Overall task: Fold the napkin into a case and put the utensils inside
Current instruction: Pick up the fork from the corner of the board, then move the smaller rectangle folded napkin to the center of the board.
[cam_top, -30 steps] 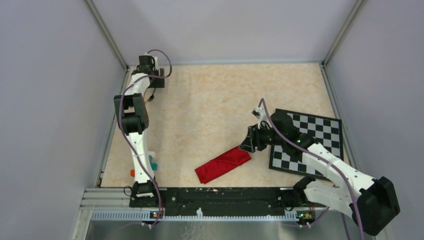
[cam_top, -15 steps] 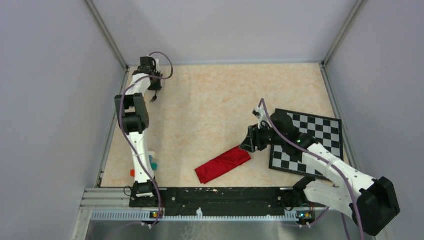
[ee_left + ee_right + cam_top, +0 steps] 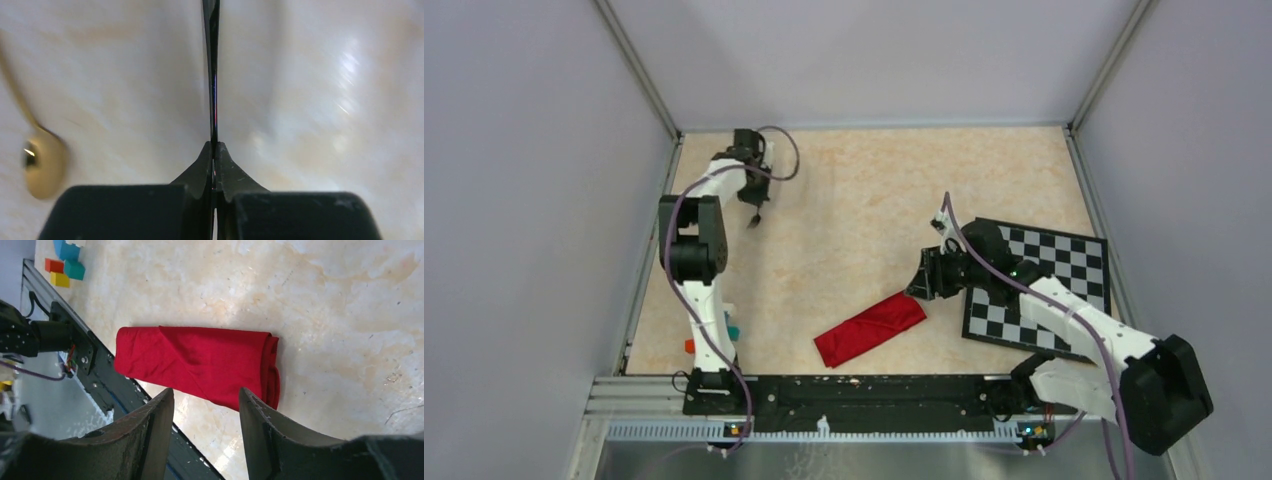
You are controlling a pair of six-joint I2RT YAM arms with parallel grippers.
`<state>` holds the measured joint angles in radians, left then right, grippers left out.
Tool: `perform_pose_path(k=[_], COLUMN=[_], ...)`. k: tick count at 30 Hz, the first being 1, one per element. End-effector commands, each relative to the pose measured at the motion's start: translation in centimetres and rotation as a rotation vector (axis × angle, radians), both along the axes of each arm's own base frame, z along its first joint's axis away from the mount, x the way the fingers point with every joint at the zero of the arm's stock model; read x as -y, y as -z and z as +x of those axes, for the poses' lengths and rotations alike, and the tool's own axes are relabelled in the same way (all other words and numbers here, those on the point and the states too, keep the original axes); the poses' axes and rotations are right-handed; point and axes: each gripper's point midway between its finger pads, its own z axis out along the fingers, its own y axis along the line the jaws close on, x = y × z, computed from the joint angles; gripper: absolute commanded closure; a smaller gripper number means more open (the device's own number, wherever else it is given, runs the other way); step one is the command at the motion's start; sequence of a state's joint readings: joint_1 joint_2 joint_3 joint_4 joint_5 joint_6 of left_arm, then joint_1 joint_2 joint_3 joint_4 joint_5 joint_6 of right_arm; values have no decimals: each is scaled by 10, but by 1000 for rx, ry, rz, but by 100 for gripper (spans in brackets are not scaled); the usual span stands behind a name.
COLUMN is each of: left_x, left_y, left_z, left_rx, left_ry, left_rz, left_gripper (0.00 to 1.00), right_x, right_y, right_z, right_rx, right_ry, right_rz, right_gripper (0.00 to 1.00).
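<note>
The napkin (image 3: 871,328) lies folded into a narrow red case on the table's near middle, also seen in the right wrist view (image 3: 195,360). My right gripper (image 3: 921,285) hovers open just over its right end (image 3: 206,390), nothing between its fingers. At the back left, my left gripper (image 3: 754,198) is shut on the black utensil (image 3: 214,75) (image 3: 754,219), which shows edge-on and hangs below the jaws. The gold spoon (image 3: 42,162) lies blurred on the table, to the left of the held utensil in the left wrist view.
A black-and-white chequered mat (image 3: 1064,265) lies at the right, under the right arm. Small coloured blocks (image 3: 727,330) sit by the left arm's base (image 3: 65,265). A black rail (image 3: 864,392) runs along the near edge. Grey walls enclose the table.
My left gripper has shut on the black utensil and moved right, away from the back-left corner, with the utensil in it. The right arm has barely shifted.
</note>
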<state>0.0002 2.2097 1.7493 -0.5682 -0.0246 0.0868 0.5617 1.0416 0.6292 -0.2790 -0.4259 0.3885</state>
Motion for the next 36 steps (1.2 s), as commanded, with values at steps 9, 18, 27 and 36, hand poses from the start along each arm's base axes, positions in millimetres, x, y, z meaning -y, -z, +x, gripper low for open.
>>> perform_pose_path(k=[9, 18, 27, 36], left_x=[180, 227, 230, 243], left_y=[-115, -88, -99, -95], left_z=[-206, -317, -353, -361], left_rx=[121, -68, -74, -72], left_ry=[541, 789, 788, 838], left_rz=[83, 139, 39, -21], left_gripper=[100, 100, 100, 100], right_x=[9, 5, 11, 16], right_y=[51, 76, 96, 103], right_z=[29, 24, 19, 16], right_rx=[-175, -261, -278, -284], right_ry=[110, 99, 114, 127], right_rz=[-74, -52, -80, -104], right_gripper=[50, 66, 71, 90])
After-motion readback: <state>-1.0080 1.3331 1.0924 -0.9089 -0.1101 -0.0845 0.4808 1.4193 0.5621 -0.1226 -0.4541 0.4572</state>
